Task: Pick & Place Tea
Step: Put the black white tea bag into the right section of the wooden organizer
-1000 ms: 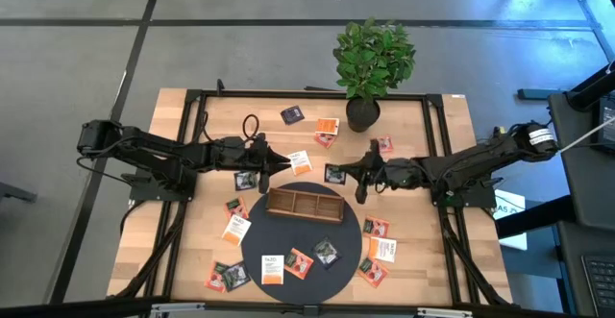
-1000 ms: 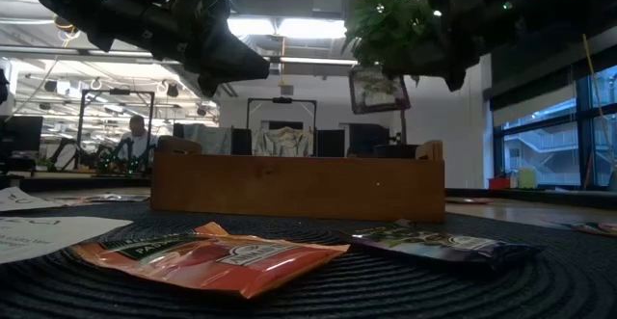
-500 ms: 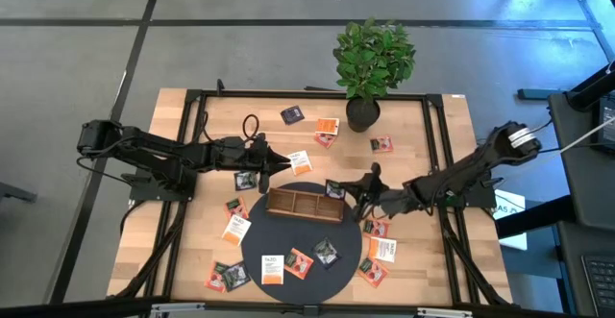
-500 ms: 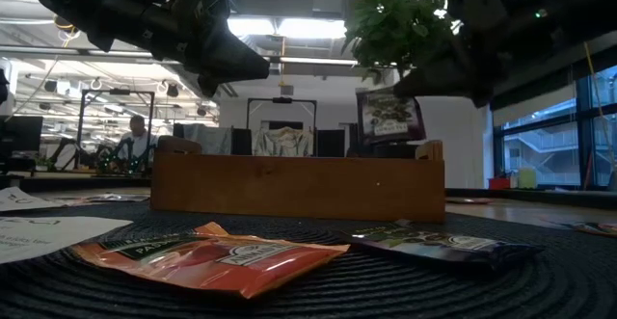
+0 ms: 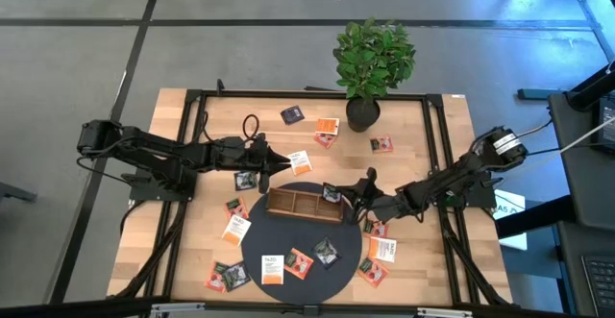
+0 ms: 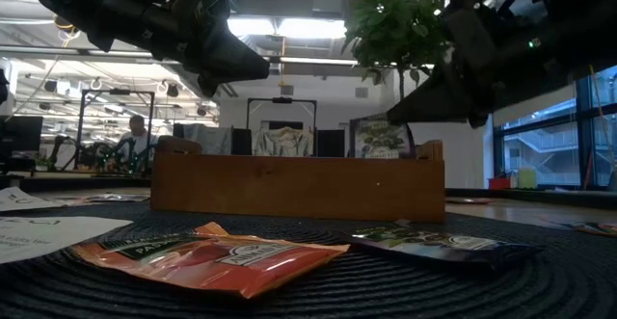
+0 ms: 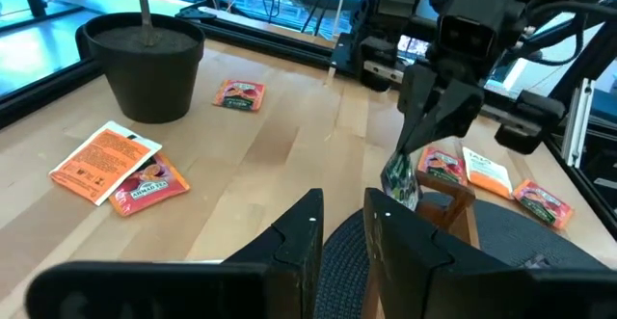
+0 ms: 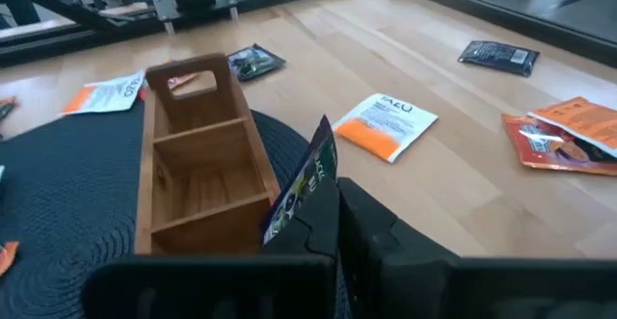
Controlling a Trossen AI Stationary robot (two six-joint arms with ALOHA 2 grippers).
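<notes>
Our right pincer, closed on a dark sachet by its edge above the tray's end, suits it: light, thin, floppy, probably slippery; left pincer narrow, seemingly empty.

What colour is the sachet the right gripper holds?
Dark sachet with a green print, seen best in the left wrist view.

Legible print: "TAZO" on the white-and-orange flat paper sachet lying on the pale wooden counter. Other labels unreadable.
</notes>
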